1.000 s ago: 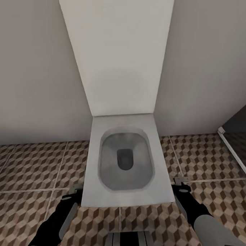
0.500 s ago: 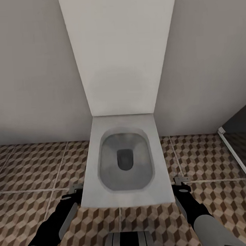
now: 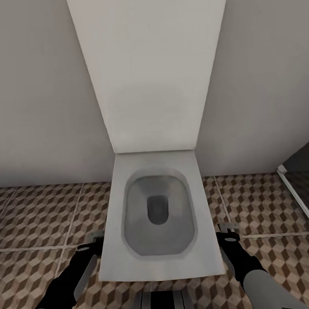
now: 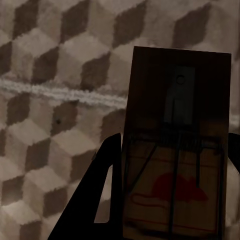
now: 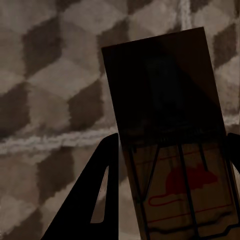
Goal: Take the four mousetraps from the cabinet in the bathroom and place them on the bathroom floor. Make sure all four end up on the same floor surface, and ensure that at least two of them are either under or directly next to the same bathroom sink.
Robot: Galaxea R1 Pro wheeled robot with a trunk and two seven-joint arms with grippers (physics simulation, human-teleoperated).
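In the left wrist view a mousetrap (image 4: 177, 150), a dark brown board with metal parts and a red mouse print, sits between the dark fingers (image 4: 102, 200) of my left gripper (image 4: 175, 145), which is shut on it above the bathroom floor (image 4: 45, 125). My right gripper (image 5: 172, 140) is likewise shut on a second mousetrap (image 5: 165, 100) over the tiles. From the head view both grippers hang low, the left (image 3: 92, 241) and the right (image 3: 227, 232) on either side of the toilet's front. The cabinet and the sink are out of view.
A white square toilet (image 3: 122, 265) with its lid raised against the wall stands straight ahead between my arms. Cube-patterned bathroom floor (image 3: 40, 215) spreads to both sides. A dark panel with a pale frame (image 3: 299, 196) runs along the right edge.
The whole head view has shifted: the toilet looks slightly larger and lower, so the camera has moved. Both arms keep their places in the picture.
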